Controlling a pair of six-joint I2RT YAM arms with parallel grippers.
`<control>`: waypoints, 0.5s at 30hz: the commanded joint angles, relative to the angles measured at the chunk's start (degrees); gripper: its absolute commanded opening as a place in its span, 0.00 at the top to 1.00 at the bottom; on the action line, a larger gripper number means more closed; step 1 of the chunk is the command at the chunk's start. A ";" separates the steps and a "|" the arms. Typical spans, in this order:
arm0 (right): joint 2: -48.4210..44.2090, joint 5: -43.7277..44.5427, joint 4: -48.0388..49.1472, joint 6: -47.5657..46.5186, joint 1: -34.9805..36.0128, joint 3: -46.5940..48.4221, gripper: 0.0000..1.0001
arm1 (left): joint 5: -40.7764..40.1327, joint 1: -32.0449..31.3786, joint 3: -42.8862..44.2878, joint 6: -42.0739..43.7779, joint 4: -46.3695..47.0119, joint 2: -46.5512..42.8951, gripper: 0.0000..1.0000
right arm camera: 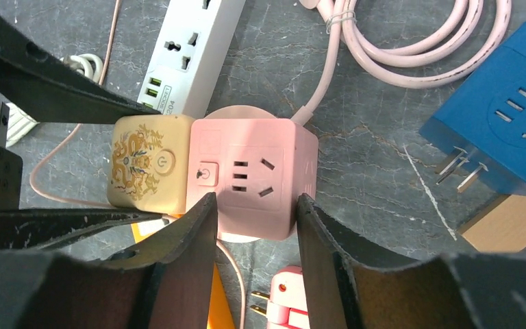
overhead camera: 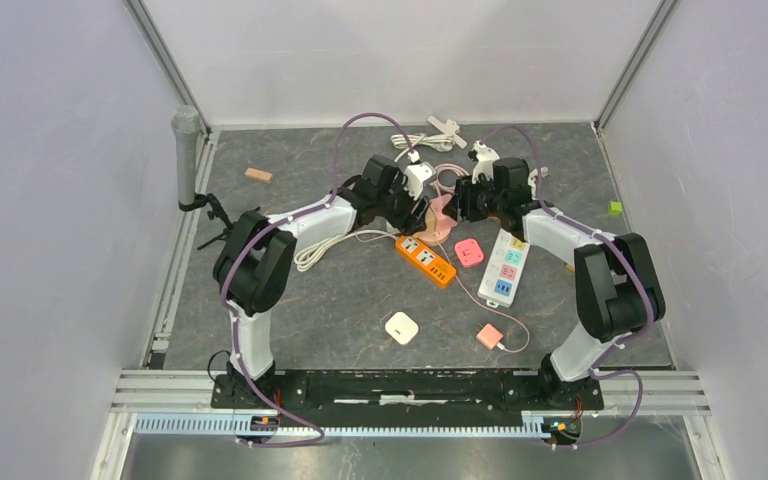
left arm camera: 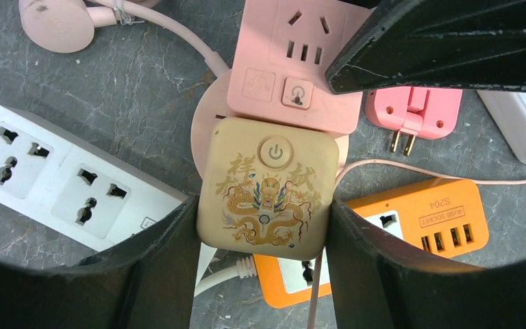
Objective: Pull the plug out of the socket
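Pinching cream dragon plug (left arm camera: 267,185) between left gripper (left arm camera: 261,226) fingers | right gripper (right arm camera: 257,212) fingers closing on pink cube socket (right arm camera: 253,171) | plug sits flush against socket's side

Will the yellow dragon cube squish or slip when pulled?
Probably not squish: the dragon cube looks like hard plastic. Its smooth rounded sides might slip in the left tool. Pressed against the pink socket, it may resist first.

Cream dragon-printed plug (left arm camera: 267,188) sits joined to pink cube socket (right arm camera: 250,175).
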 commanded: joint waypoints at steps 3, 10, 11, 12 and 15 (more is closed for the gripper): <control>4.71 8.20 -17.59 -7.18 1.96 -9.39 0.53 | 5.14 2.01 3.01 -7.06 11.46 -3.73 0.98; 6.34 12.89 -18.76 -5.04 2.22 -8.17 0.55 | 6.08 2.86 -4.99 -4.24 19.44 -10.25 0.98; 6.53 13.23 -18.95 -4.85 2.23 -7.91 0.55 | 6.25 2.86 -6.14 -2.57 20.18 -11.26 0.98; 6.73 13.54 -19.09 -4.69 2.24 -7.66 0.55 | 6.48 2.85 -7.35 -0.73 20.95 -12.20 0.98; 7.67 13.97 -19.76 -4.96 2.30 -6.72 0.56 | 7.56 2.81 -9.57 2.77 21.99 -13.69 0.98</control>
